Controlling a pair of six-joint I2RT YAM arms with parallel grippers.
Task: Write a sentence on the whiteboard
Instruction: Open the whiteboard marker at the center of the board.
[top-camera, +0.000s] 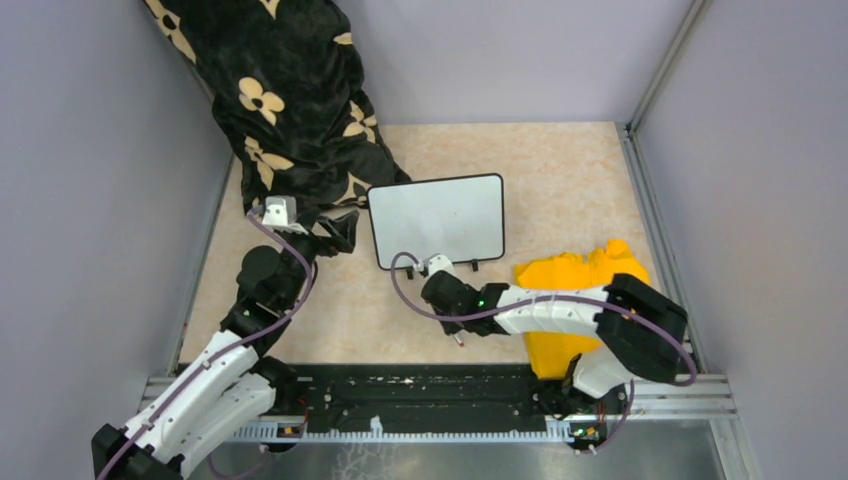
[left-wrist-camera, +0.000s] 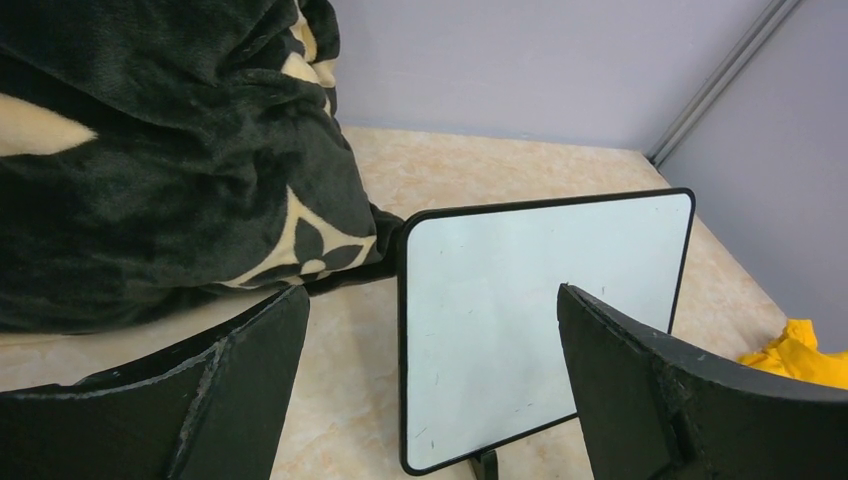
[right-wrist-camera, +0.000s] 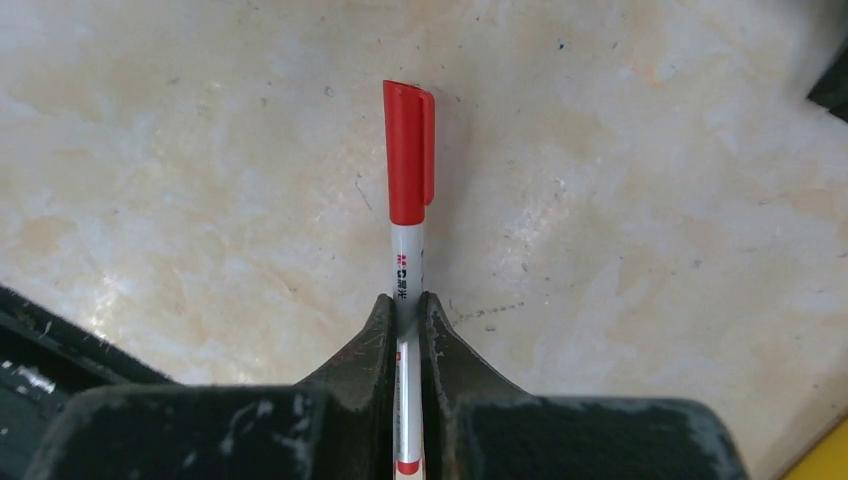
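The whiteboard (top-camera: 435, 220) stands near the middle of the surface (top-camera: 560, 170), propped on short feet. Its face looks plain white from above, and only faint specks show up close. At its 9 o'clock the left pincer (left-wrist-camera: 432, 292) gapes wide with nothing in it. From the wrist view, its right finger (left-wrist-camera: 640, 390) hides the board's lower right corner. At the board's 6 o'clock the right pincer (right-wrist-camera: 408, 305) is clamped tight on a marker (right-wrist-camera: 409, 200), which has a red cap and a white barrel. The barrel's lower part is mostly buried between the pads, and its print is too small to read. A black flowered blanket (top-camera: 290, 90) lies at 10 o'clock, cut off by the picture's top edge. A yellow cloth (top-camera: 570, 275) at 4 o'clock is partly covered by the right arm.
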